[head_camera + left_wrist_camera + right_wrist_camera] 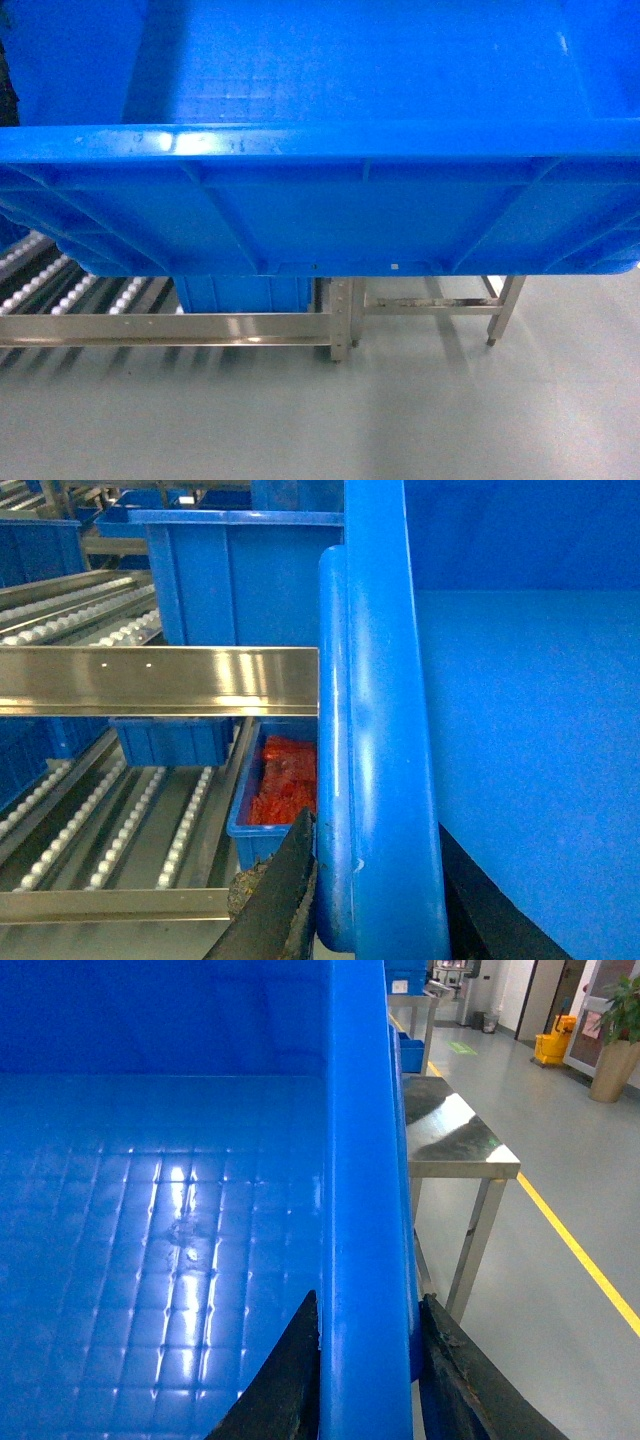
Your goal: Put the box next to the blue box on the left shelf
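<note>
Head camera looks down, tight over the box (320,200), floor beyond. Each wrist camera hugs one box rim, left (385,730), right (360,1210), sharing its interior.

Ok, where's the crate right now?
The crate fills the head view, held off the floor by both grippers, its lower left over the roller shelf.
</note>
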`<state>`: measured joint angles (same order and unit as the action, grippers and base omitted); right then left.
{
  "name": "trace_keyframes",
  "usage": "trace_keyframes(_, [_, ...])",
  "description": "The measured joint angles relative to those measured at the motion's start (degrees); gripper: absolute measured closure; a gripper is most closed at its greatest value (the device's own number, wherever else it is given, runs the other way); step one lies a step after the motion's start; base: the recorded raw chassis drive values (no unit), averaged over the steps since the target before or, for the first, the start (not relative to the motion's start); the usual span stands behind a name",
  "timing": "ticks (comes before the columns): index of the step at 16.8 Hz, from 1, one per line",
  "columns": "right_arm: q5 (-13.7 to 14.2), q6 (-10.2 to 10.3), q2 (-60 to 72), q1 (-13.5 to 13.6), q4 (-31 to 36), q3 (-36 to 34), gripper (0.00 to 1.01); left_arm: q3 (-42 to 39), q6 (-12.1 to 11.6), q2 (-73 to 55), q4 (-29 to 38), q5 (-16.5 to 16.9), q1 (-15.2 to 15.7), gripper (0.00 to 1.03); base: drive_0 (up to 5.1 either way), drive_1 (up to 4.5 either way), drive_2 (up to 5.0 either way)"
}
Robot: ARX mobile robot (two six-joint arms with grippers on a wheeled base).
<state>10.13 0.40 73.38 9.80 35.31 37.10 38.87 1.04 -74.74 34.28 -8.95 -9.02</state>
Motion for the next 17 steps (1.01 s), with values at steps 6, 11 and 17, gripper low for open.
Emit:
trace_keyframes(6, [0.0, 0.0, 0.0, 0.0, 0.0, 0.0, 0.80, 0.0, 0.0, 0.0, -0.1, 0.0, 0.0, 0.83, -5.1, 2.39, 2.4])
trace_keyframes(11, [0.0, 0.0, 0.0, 0.0, 0.1, 0.0, 0.80, 0.0, 0.0, 0.0, -0.3, 0.0, 0.0, 0.83, -5.1, 2.39, 2.4])
trace_keyframes(17, [0.0, 0.0, 0.0, 0.0, 0.2, 0.0, 0.80, 0.0, 0.0, 0.0, 0.0, 0.0, 0.0, 0.83, -5.1, 2.39, 2.4])
